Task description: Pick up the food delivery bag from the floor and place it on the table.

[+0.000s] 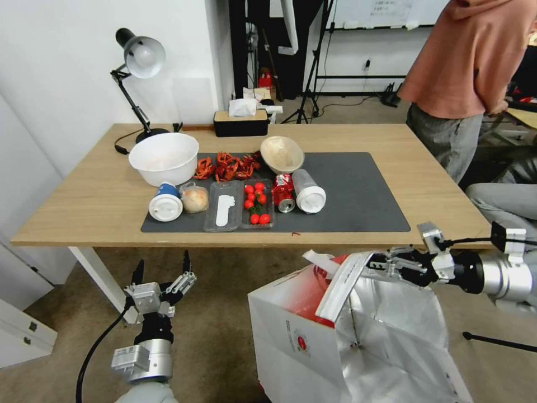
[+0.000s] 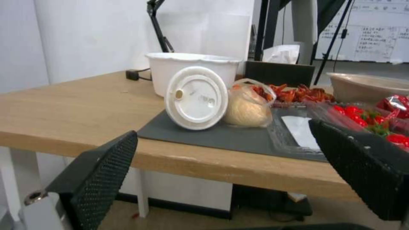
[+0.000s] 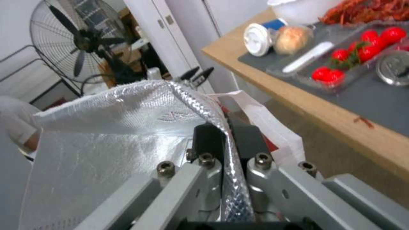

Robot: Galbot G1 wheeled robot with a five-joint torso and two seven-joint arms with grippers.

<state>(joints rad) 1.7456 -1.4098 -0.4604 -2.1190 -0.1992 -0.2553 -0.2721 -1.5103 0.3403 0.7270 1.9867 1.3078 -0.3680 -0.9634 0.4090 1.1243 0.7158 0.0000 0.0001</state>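
Note:
The food delivery bag [image 1: 313,341], white with a red side panel and silver foil lining, hangs below the table's front edge at lower right in the head view. My right gripper [image 1: 376,264] is shut on the bag's foil-lined top rim [image 3: 228,140], next to a white strap handle [image 3: 273,124]. Lower left in the head view, my left gripper [image 1: 162,270] stands open and empty in front of the table [image 1: 72,207], its black fingers [image 2: 102,172] pointing at the table edge. The carpeted floor [image 1: 224,313] lies beneath.
On the table's dark mat [image 1: 358,196] lie a white bowl [image 1: 164,158], a lidded cup [image 1: 166,202], a wrapped bun, red crayfish [image 1: 226,166], a tray of tomatoes [image 1: 256,202], a can, a beige bowl. A lamp [image 1: 140,61] and tissue box stand behind. A person stands at far right.

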